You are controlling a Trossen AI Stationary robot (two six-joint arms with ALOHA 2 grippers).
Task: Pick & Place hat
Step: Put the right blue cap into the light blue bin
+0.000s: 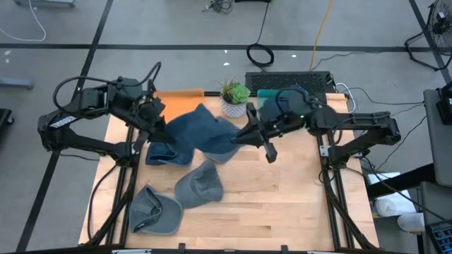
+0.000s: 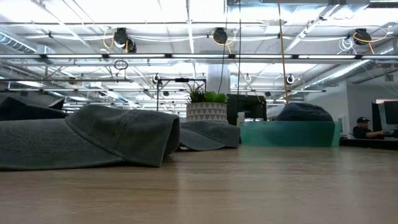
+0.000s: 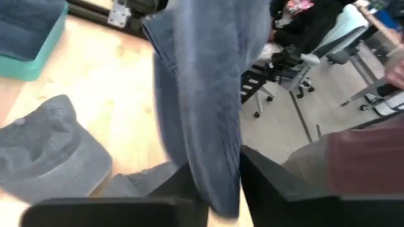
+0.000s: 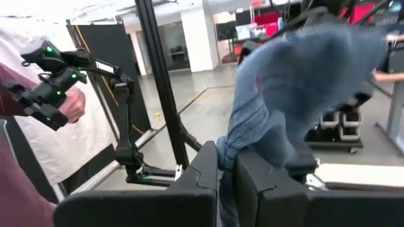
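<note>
A blue denim hat (image 1: 201,132) is stretched between both grippers over the middle of the table, behind the other hats. My left gripper (image 1: 154,120) is opening on its left side and my right gripper (image 1: 247,134) is shut on its right side. In the left wrist view the blue hat (image 3: 202,94) rises from between the fingers. In the right wrist view the blue hat (image 4: 297,69) bunches up above them. Neither gripper shows in the low view. My left gripper has an edge of the blue cloth (image 3: 218,180) between its two fingers, coming from the table's left; the cloth stretches away from the fingers. My right gripper pinches a gathered fold of the hat (image 4: 228,151) between its two fingers, coming from the table's right; the hat bulges beyond the fingertips.
A dark blue hat (image 1: 166,152), a grey hat (image 1: 199,185) and a grey-green cap (image 1: 155,212) lie on the table nearer the front. A potted plant (image 1: 233,99), an orange piece (image 1: 180,99) and a teal bin (image 2: 289,132) holding a dark hat (image 2: 303,112) stand at the far edge.
</note>
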